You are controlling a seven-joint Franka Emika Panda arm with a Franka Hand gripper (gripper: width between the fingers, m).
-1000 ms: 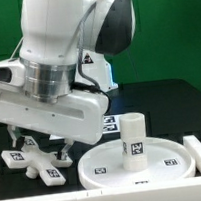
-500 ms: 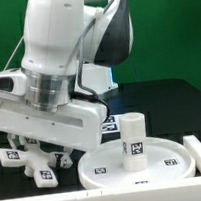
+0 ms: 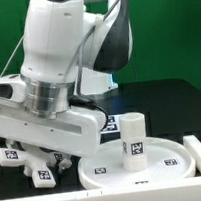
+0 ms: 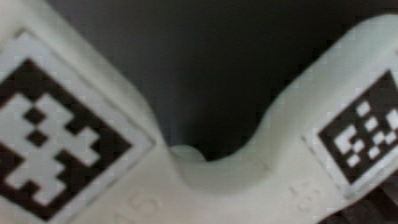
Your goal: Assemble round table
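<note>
Arm (image 3: 58,53) slid a bit toward the exterior view's left and dropped lower, so it's hiding more of the cross-shaped foot (image 3: 42,176) now.

Claw (image 3: 42,155) wide apart, pointing down

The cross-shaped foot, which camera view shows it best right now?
The wrist view: the cross-shaped foot fills it up close, two tagged arms and the crook between them, though blurred and cropped. The exterior view shows much of the foot under the gripper, beside the round disc.
</note>
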